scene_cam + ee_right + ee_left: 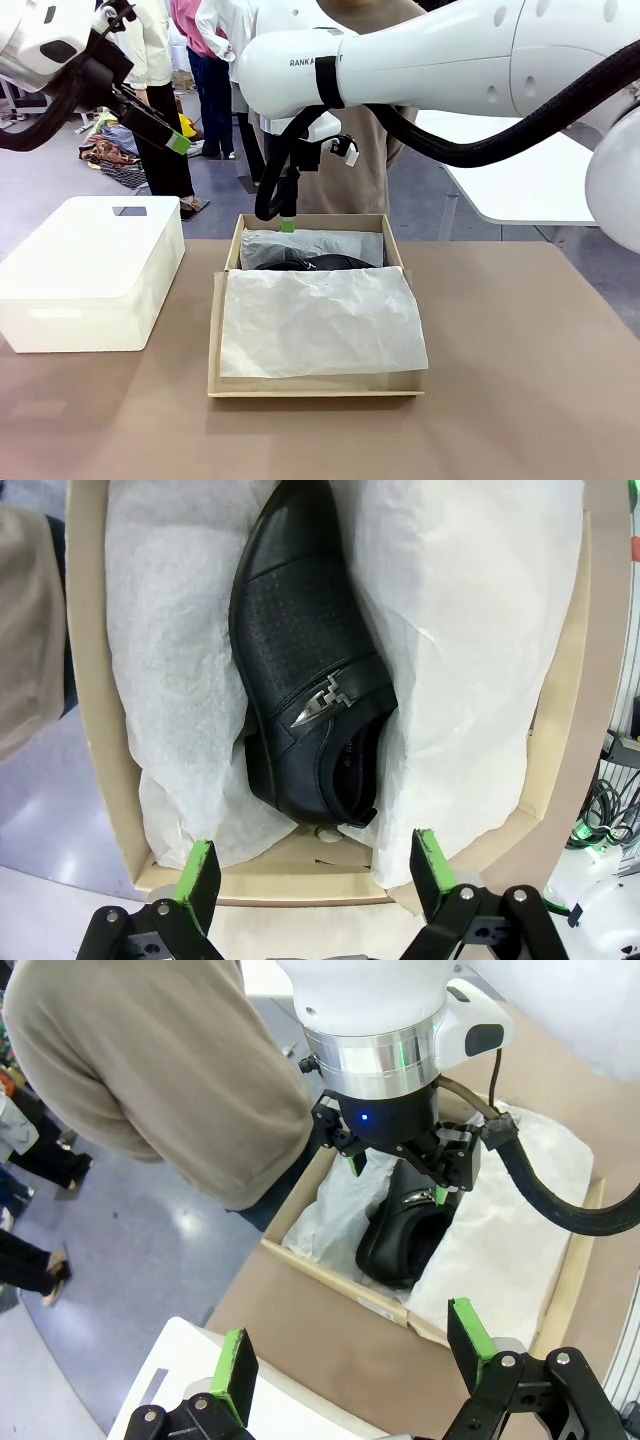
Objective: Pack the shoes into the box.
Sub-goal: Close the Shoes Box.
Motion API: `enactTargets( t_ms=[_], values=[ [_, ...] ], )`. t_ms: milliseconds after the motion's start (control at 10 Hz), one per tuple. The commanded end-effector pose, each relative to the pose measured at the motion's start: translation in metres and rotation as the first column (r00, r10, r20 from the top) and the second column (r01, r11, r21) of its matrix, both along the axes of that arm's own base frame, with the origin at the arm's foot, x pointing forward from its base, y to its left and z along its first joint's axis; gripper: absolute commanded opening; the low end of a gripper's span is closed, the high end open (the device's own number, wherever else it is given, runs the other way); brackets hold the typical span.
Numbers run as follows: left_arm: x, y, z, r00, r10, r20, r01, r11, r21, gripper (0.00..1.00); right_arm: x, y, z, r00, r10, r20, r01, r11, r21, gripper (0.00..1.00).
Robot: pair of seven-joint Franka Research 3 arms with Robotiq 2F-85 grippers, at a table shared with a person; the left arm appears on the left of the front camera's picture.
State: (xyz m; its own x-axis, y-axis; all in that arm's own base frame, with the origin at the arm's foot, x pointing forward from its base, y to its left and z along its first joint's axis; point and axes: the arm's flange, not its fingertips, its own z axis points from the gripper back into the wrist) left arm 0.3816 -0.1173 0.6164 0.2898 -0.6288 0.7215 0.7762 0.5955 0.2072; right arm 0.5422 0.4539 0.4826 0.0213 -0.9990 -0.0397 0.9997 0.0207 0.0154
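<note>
Step in hand: one black shoe [300, 660] lay in the box [214, 340], so by my reading the packing was partway done. I could not tell whether its mate lay under the paper.
Right hand: the right hand [288, 222] hung just above the far end of the box with its fingers spread wide and nothing between them.
Left hand: the left hand [178, 143] was raised high and well off to the side, its fingers also wide apart and empty.
Shoe: it sat directly below the right hand, nested in a fold of tissue paper [320, 320], with its metal side trim facing up.
Box: it sat on the desk [520, 380] under the right hand, with a broad sheet of tissue spread on the hand's robot-ward side (loose and likely to snag on a pad).
Next move: I judged it called for lifting the right hand straight up, clear of the walls. After that came either the second shoe or folding the paper over.
Edges: the cardboard end wall stood just beneath the right fingertips, and the side walls lay close on either side of the shoe.
Open room: the desk was bare beyond the right hand's outer side. A white box [90, 270] sat below the left hand, and a person [150, 1060] stood close behind the far wall.
</note>
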Motion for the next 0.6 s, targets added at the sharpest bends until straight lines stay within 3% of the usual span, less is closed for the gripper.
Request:
enactTargets(
  t_ms=[0,200,500],
  values=[
    [-0.001,0.002,0.0,1.0,-0.009,-0.003,0.009,1.0,-0.016,1.0,0.0,0.0,0.003,1.0,-0.003,0.004,0.003,1.0,0.004,1.0],
    [-0.001,0.002,0.0,1.0,-0.009,-0.003,0.009,1.0,-0.016,1.0,0.0,0.0,0.0,1.0,0.0,0.0,0.0,1.0,0.0,1.0],
    [-0.001,0.002,0.0,1.0,-0.009,-0.003,0.009,1.0,-0.016,1.0,-0.002,-0.033,0.031,0.972,0.233,0.017,-0.231,0.972,-0.048,1.0]
  ],
)
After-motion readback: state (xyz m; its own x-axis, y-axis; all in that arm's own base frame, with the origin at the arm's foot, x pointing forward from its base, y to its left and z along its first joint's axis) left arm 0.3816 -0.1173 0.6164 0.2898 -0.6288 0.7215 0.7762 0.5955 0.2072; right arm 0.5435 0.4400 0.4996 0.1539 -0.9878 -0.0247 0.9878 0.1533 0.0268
